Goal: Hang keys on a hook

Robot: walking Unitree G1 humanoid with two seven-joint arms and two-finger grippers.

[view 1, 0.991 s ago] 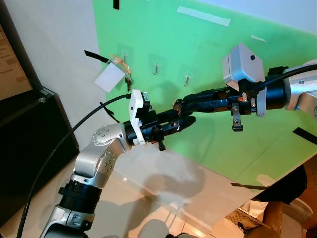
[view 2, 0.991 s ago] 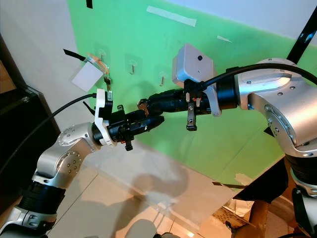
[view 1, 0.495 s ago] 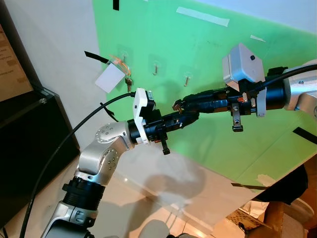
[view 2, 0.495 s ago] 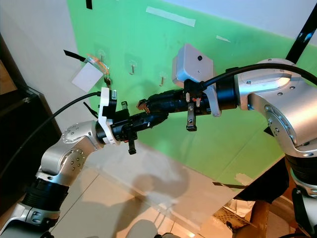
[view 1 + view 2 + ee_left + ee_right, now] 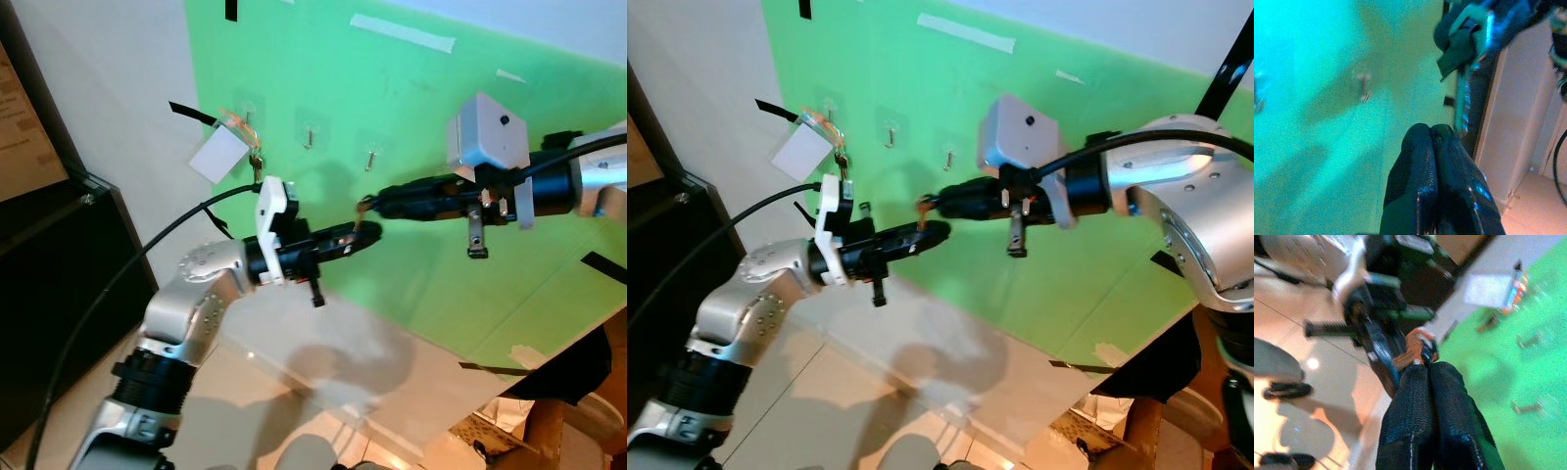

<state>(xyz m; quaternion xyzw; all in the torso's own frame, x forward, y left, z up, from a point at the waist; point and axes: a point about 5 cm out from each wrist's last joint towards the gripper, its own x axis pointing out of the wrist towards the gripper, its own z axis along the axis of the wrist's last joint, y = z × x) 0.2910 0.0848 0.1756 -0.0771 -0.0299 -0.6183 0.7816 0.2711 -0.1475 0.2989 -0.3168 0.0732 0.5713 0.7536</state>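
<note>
Here, the green wall panel [image 5: 460, 157] is serving as the backdrop, with three small hooks [image 5: 308, 136] stuck along its upper part. The hook nearest the panel's left edge is already carrying a set of keys with a white tag [image 5: 219, 155] and an orange ring. The other two hooks, further along the panel toward the right, are standing bare.

In front of the panel, below the hooks, the two arms are meeting tip to tip. The right gripper [image 5: 929, 204] is reaching in from the right with its black fingers pressed together, and it is pinching a small orange key piece [image 5: 1415, 346] at its tip; the right wrist view is showing this piece sticking out just past the closed fingertips. So the keys in hand are sitting just below and between the middle and right hooks, apart from the panel surface as far as can be judged.

The left gripper [image 5: 355, 235] is pointing toward the right gripper from the left, just beneath it, with its fingers [image 5: 1427, 161] squeezed shut against each other and nothing visible between them. Its tip is lying close to the orange piece.
</note>
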